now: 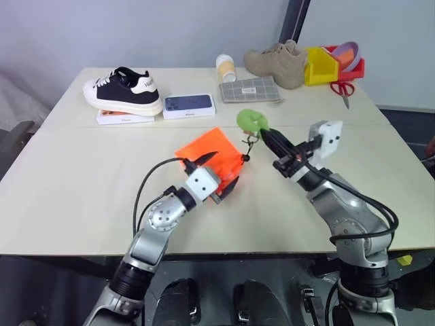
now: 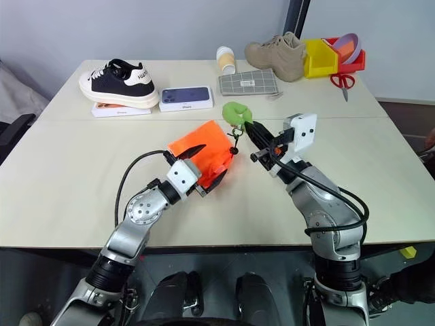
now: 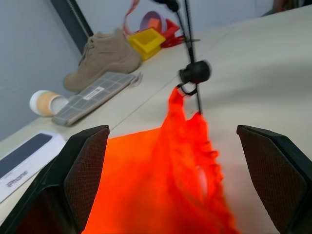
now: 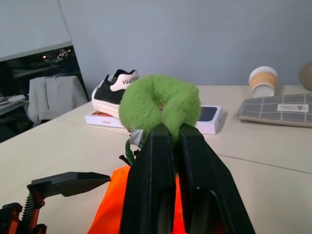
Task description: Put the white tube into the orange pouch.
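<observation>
Left gripper (image 1: 216, 178): fingers spread wide, one on each side of the orange pouch's near end.
Orange pouch (image 1: 209, 153): mid-table, lifted at its right corner by the cord.
Green ring (image 1: 252, 121): just right of pouch, pinched.
Right gripper (image 1: 264, 134): clenched on green ring.

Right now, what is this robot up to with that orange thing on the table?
The right tool is shut on the fluffy green ring, holding up the cord of the orange pouch. The left tool is open, its fingers either side of the pouch, which lies on the table. The white tube that should go inside cannot be seen.
</observation>
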